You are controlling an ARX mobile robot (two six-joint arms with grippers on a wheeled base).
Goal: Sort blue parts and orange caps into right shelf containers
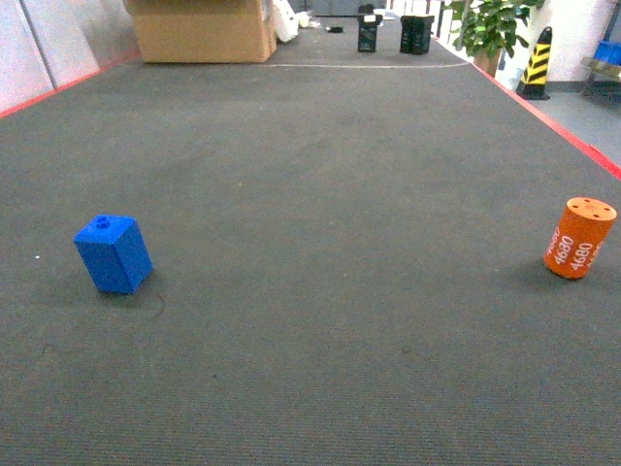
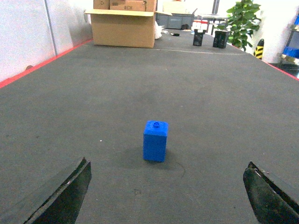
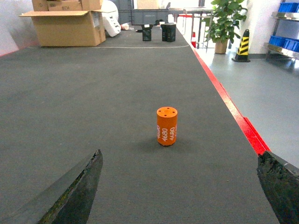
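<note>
Both grippers' fingers [image 2: 56,198] spread wide, empty, blue part [image 2: 155,140] and orange cap [image 3: 167,126] standing ahead on grey mat; risk: off-centre closing tips either over.

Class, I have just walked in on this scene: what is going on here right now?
Nothing is being held yet. A blue block stands on the dark mat at the left and an orange cap marked 4680 at the right, near the red edge. Each wrist camera looks straight at one of them: the left end effector is open short of the block, and the right end effector is open short of the cap.
</note>
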